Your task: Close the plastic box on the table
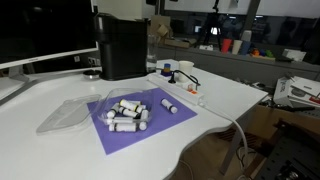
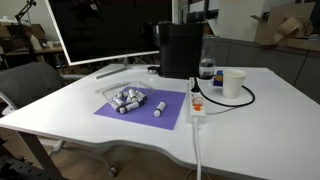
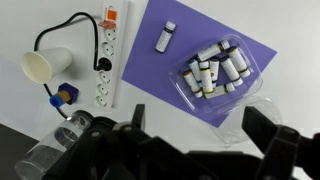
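Note:
The clear plastic box (image 1: 128, 110) lies open on a purple mat, with several small white vials inside. Its hinged lid (image 1: 68, 114) lies flat on the white table (image 1: 60, 150) beside the mat. The box also shows in the other exterior view (image 2: 125, 98). In the wrist view the box base (image 3: 215, 70) is at the upper right and the lid (image 3: 250, 118) is below it, near the right finger. My gripper (image 3: 200, 130) is open and empty, well above the table. It does not show in either exterior view.
One loose vial (image 3: 166, 37) lies on the purple mat (image 3: 160, 75). A white power strip (image 3: 108, 55) with a black cable, a white cup (image 3: 45, 67) and a clear bottle (image 2: 207, 68) stand beside the mat. A tall black machine (image 1: 122, 45) stands behind it.

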Motion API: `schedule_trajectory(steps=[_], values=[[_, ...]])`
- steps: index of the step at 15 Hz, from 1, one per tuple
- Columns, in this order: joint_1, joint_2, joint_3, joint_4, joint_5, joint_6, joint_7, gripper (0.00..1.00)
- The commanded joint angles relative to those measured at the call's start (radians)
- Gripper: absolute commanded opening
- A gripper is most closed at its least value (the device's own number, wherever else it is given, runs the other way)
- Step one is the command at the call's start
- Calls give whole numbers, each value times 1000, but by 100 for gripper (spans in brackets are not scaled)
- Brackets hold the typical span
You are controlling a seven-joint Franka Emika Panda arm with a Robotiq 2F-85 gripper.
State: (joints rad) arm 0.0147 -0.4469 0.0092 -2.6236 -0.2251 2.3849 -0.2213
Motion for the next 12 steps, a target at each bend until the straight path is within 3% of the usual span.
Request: schedule_trajectory(steps=[1,12], values=[[1,114,27,-14,-64,92,8,100],[58,474,137,-37,-345,427,8,100]])
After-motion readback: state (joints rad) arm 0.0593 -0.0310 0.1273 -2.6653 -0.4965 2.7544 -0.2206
